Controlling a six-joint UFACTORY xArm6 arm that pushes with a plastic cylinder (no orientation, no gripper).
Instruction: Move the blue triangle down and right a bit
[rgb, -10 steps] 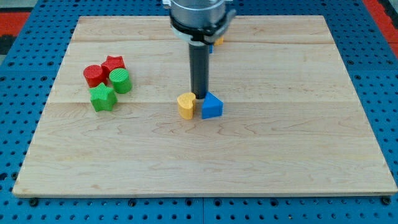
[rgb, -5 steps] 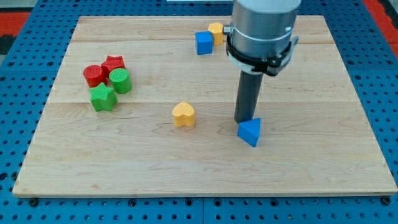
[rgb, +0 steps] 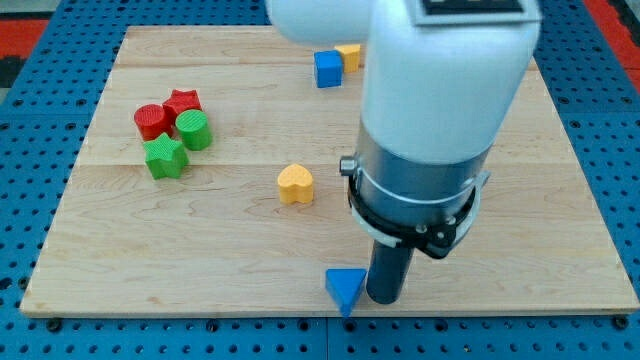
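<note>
My tip (rgb: 385, 300) stood near the bottom edge of the wooden board (rgb: 500, 250), just to the view's right of the blue triangle (rgb: 345, 289), close against its side; whether the two actually touched I could not tell. The rod carries no jaws, so nothing was clamped: it was a bare dark end resting at table height, with the bulky white and grey body of my arm rising above it and hiding much of the board's right half. The blue triangle lay low on the board, almost at the bottom edge and a little right of centre, one corner pointing toward the view's bottom. The yellow heart (rgb: 295, 184) sat well apart from it, up and to the view's left, near the middle of the board. At the view's left a tight cluster held together: the red cylinder (rgb: 151, 121) and the red star (rgb: 183, 102) at the top, the green cylinder (rgb: 194, 130) just beside them, and the green star (rgb: 165, 157) below. Near the top edge the blue cube (rgb: 327, 69) stood just beside a yellow block (rgb: 349, 55), whose shape I could not make out because my arm partly covered it.
</note>
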